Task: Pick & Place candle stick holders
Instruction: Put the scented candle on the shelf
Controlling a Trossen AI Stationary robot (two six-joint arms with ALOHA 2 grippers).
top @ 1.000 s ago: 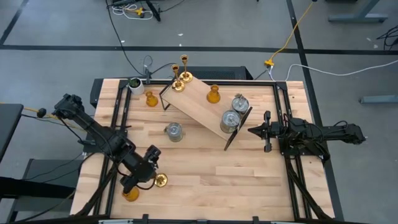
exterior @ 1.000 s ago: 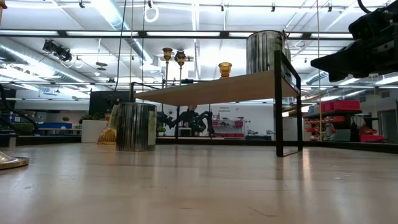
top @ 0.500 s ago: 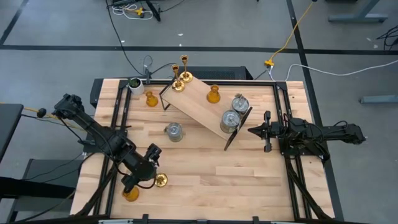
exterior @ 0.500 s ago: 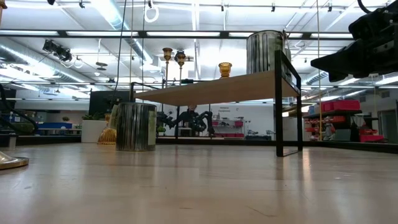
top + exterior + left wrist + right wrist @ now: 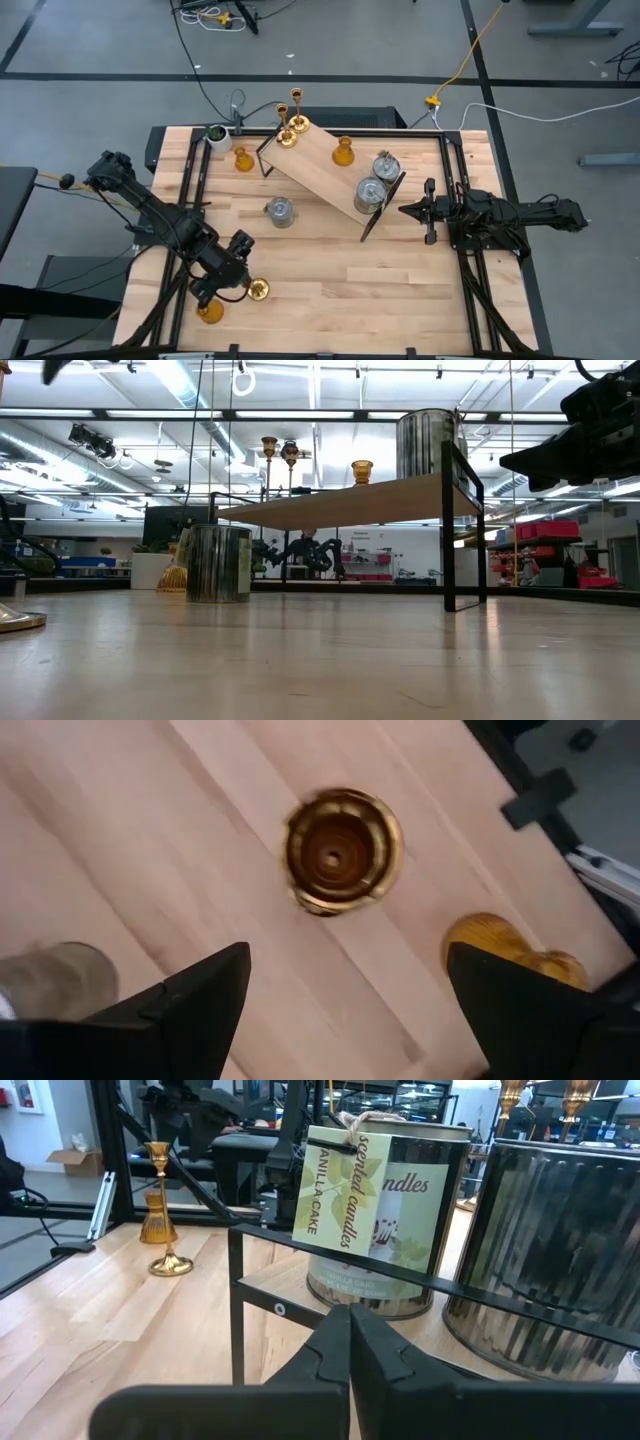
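Note:
My left gripper hangs open over the table's near left part. A slim brass holder stands on its round base just to its right; the left wrist view looks down on its top, beyond the spread fingers. An amber glass holder stands near the front edge and also shows in the left wrist view. A silver cylinder and a second amber holder stand on the table. The slanted shelf carries two brass sticks, one amber holder and two silver cylinders. My right gripper is shut and empty right of the shelf.
A small white pot with a green plant stands at the far left corner. The shelf's black frame leg stands close before my right gripper. Bare wood lies along the near right part of the table.
My left gripper has shifted a little toward the table's far side, staying open. Nothing else has moved.

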